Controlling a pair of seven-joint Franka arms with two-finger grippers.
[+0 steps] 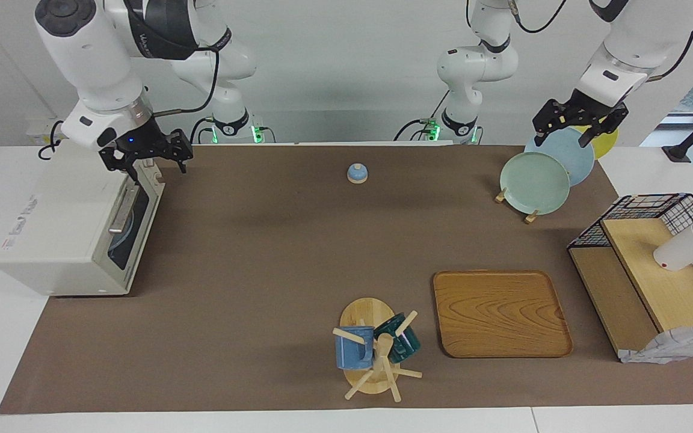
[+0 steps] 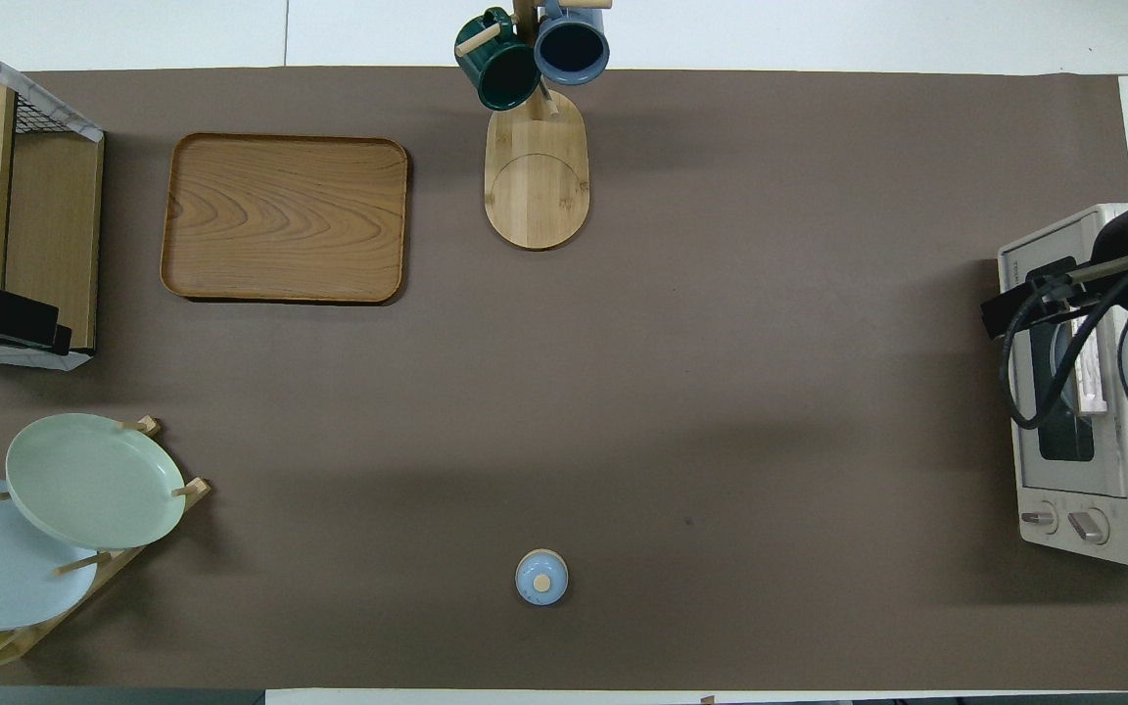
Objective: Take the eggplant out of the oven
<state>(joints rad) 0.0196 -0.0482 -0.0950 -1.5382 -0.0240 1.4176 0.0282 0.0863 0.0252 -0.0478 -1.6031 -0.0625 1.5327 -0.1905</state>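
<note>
Eggplant: not in sight; we judge it lies inside the oven (image 1: pixel 76 231), which stands at the right arm's end of the table (image 1: pixel 250 252) with its door (image 1: pixel 132 222) shut.
Right gripper (image 1: pixel 147 157): over the oven's top edge on the door side, fingers spread, holding nothing.
Left gripper (image 1: pixel 579 123): waiting by the shelf's edge, between the shelf and the plates (image 1: pixel 536 182), fingers apart, empty.
Step in hand, as we judge it: opening the door. We would lower onto the bar handle (image 1: pixel 122 210), close squarely on it, and pull down along the hinge's arc so the oven does not slide.
</note>
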